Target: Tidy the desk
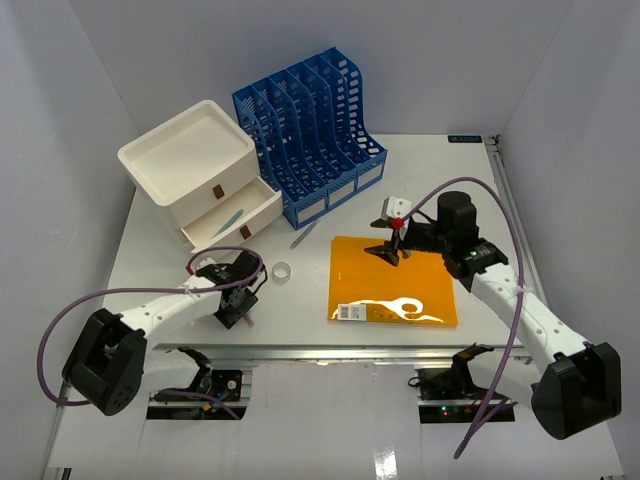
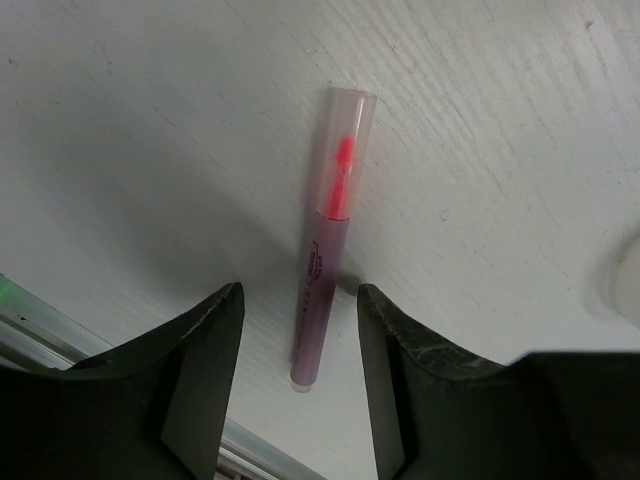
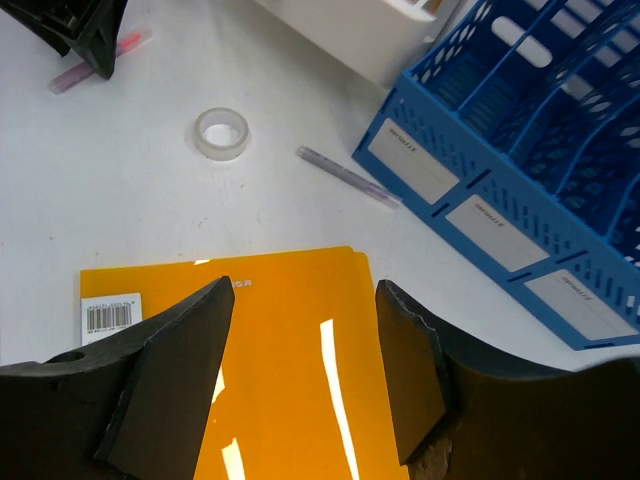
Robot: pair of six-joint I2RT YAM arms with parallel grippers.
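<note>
The step in hand appears to be picking the pink highlighter (image 2: 325,250) off the desk (image 1: 470,190). The left end effector (image 2: 300,325) would therefore do well to settle lower, keep the barrel centred between its fingers and squeeze across it rather than along it, since a thin round pen lying near the desk's front-left edge could roll or skid away. That end effector is spread apart and grips nothing, its fingers straddling the pen's lower end, while the right end effector (image 3: 303,310) hangs wide open and empty above the orange folder (image 1: 420,275).
</note>
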